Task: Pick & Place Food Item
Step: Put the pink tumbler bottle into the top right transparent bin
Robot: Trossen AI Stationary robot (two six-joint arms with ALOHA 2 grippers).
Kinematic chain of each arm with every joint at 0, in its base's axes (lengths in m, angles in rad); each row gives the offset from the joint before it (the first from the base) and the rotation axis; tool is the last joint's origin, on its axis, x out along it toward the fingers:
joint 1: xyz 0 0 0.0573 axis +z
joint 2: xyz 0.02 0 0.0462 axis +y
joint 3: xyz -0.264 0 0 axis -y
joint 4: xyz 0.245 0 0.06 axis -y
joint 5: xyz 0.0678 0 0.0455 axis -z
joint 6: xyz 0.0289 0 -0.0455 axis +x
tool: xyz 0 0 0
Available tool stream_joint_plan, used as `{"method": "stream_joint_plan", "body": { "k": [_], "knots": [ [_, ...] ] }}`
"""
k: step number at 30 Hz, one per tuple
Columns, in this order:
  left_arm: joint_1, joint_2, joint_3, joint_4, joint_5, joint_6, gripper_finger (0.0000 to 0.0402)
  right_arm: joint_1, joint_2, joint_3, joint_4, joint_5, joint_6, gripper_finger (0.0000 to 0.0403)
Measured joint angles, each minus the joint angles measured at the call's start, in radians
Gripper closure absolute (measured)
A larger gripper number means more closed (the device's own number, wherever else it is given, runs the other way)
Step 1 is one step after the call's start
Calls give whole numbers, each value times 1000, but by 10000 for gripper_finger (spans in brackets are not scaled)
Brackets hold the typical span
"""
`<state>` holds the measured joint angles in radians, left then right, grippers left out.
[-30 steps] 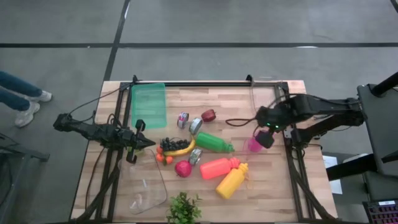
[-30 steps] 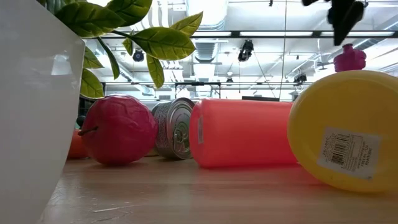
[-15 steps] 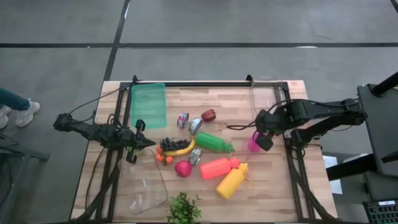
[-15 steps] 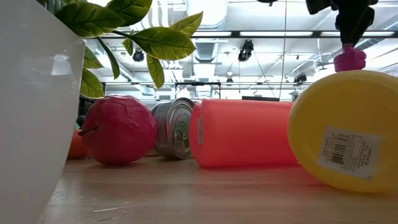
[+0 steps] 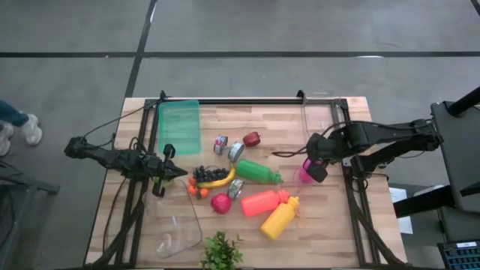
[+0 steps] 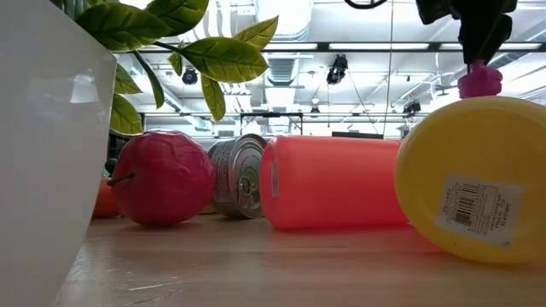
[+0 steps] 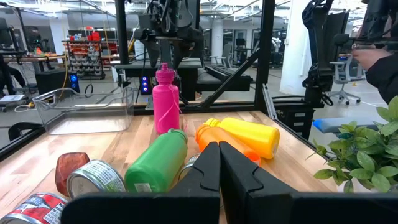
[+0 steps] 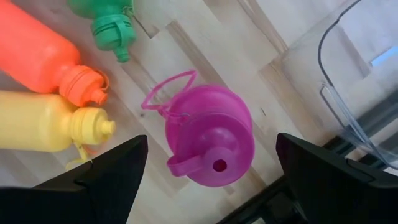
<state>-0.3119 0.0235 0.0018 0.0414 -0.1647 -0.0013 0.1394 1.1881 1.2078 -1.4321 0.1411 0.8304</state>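
My right gripper (image 5: 316,162) hangs open, pointing down over an upright magenta bottle (image 8: 211,140), its fingers (image 8: 106,174) standing wide on either side of the cap (image 6: 480,83) without touching it. Food lies mid-table: a banana with dark grapes (image 5: 214,177), a red pomegranate (image 5: 220,202), small orange fruits (image 5: 196,190) and a dark red fruit (image 5: 251,139). My left gripper (image 5: 169,172) waits shut and level near the table's left side, just left of the grapes; its shut fingers (image 7: 219,168) point at the bottles.
Green (image 5: 259,172), coral (image 5: 262,201) and yellow (image 5: 280,217) bottles lie on their sides mid-table, with cans (image 5: 235,151) among them. A green bin (image 5: 178,127) stands far left and clear containers near left (image 5: 178,229) and far right (image 8: 354,81). A potted plant (image 5: 221,251) stands at the near edge.
My right gripper has sunk toward the magenta bottle's cap and drifted slightly toward the table's left, staying open. The bottle has not moved.
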Motion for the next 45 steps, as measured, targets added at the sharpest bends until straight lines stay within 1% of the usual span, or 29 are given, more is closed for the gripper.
{"method": "stream_joint_plan", "body": {
  "k": [20, 41, 45],
  "knots": [
    [0, 0, 0, 0, 0, 0, 402, 0, -3, -129, 86, 0, 0, 48],
    [0, 0, 0, 0, 0, 0, 402, 0, -3, -130, 84, -2, -11, 49],
    [0, 0, 0, 0, 0, 0, 402, 0, -3, -130, 82, -2, -11, 59]
  ]
}}
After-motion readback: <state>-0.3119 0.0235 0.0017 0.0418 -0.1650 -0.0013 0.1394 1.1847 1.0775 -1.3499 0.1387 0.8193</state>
